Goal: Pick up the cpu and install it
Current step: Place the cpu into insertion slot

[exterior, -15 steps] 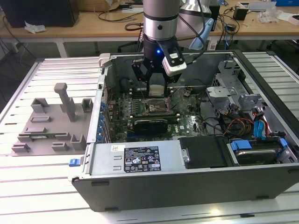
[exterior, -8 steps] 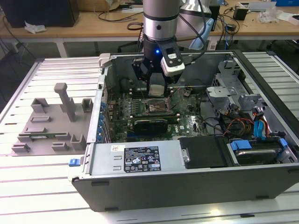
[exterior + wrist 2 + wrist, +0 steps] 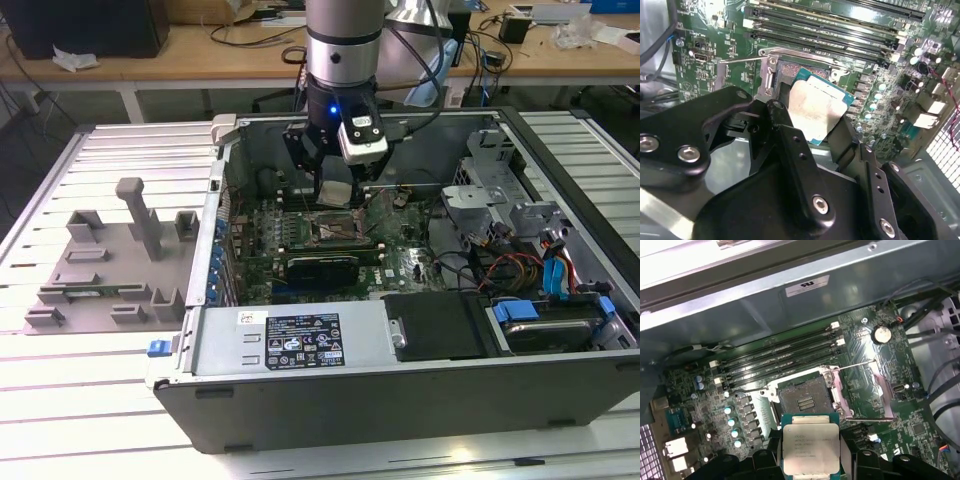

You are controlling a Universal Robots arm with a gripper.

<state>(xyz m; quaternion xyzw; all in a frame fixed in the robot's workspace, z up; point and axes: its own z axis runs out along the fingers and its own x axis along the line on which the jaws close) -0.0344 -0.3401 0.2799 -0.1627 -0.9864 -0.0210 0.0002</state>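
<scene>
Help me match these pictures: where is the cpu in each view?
Exterior view: cpu held in the claw, just over the socket.
Second wrist view: cpu in the claw, overlapping the socket.
First wrist view: cpu in the claw, close to the socket.
Shared landmark: the metal-framed socket.

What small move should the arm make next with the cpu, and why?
Probably lower the cpu slowly, keeping it level. The end effector grips it by two edges, above the socket, whose frame is lifted open with its centre bare. Whether they are exactly aligned I cannot tell.
</scene>
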